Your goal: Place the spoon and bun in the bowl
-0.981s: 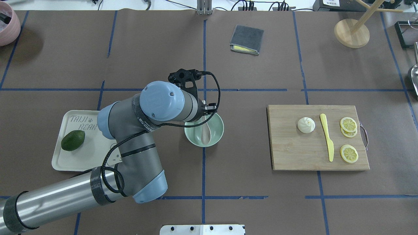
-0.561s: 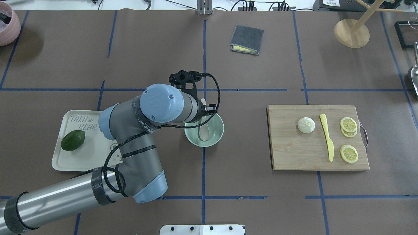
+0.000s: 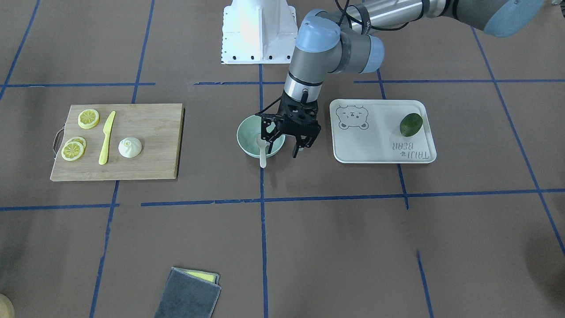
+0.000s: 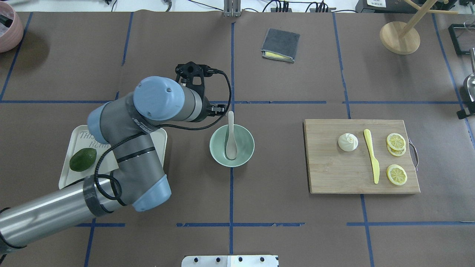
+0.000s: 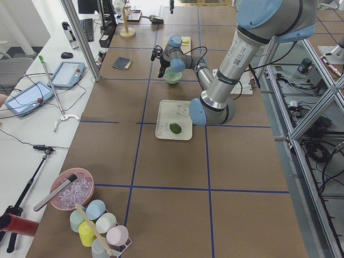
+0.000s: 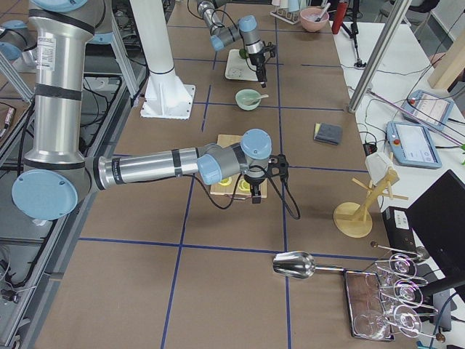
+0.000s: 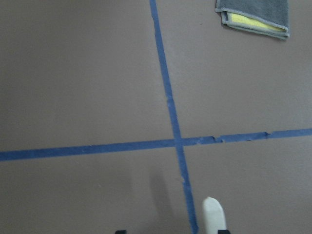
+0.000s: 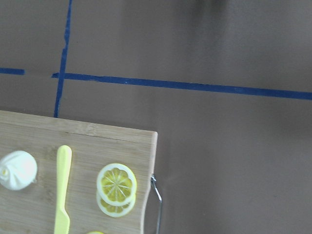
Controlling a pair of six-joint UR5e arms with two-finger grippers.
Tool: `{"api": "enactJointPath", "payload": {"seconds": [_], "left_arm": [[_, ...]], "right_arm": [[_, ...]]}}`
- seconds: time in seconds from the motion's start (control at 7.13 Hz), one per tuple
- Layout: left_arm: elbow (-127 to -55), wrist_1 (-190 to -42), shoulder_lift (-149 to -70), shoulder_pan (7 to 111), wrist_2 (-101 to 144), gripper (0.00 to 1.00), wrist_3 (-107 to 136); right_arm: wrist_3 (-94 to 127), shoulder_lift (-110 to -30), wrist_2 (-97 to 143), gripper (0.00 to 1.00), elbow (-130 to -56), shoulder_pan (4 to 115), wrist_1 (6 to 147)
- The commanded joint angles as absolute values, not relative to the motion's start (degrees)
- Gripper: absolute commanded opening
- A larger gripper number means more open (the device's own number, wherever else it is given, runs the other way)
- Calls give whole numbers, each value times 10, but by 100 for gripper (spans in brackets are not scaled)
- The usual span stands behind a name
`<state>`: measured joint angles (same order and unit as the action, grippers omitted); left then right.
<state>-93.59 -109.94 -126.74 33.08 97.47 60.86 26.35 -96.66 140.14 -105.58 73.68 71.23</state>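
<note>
The off-white spoon lies in the mint-green bowl, its scoop on the bottom and its handle over the far rim. In the front view the spoon and bowl show beside my left gripper. That gripper is open and empty, between the bowl and the bear tray. The left wrist view shows only the spoon's handle tip. The white bun sits on the cutting board. My right gripper hangs over the board's outer edge; I cannot tell its state. Its wrist view shows the bun.
On the board lie a yellow plastic knife and lemon slices. The bear tray holds a green avocado. A folded grey cloth and a wooden stand are at the far side.
My left arm has swung left and away from over the bowl. The spoon stays in the bowl, now fully in sight. The bun has not moved.
</note>
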Motion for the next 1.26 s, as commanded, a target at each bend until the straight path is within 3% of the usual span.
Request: {"api": "enactJointPath", "payload": {"seconds": [0.0, 0.56, 1.12], "left_arm": [[-993, -1099, -1176, 414, 1058, 70, 464], [-1044, -1100, -1055, 547, 1129, 71, 262], [-1051, -1102, -1034, 554, 1129, 77, 249]], "right_arm": [[467, -959, 1341, 100, -1068, 639, 608], [608, -933, 1248, 100, -1113, 498, 612], [620, -851, 1131, 100, -1066, 404, 688]]}}
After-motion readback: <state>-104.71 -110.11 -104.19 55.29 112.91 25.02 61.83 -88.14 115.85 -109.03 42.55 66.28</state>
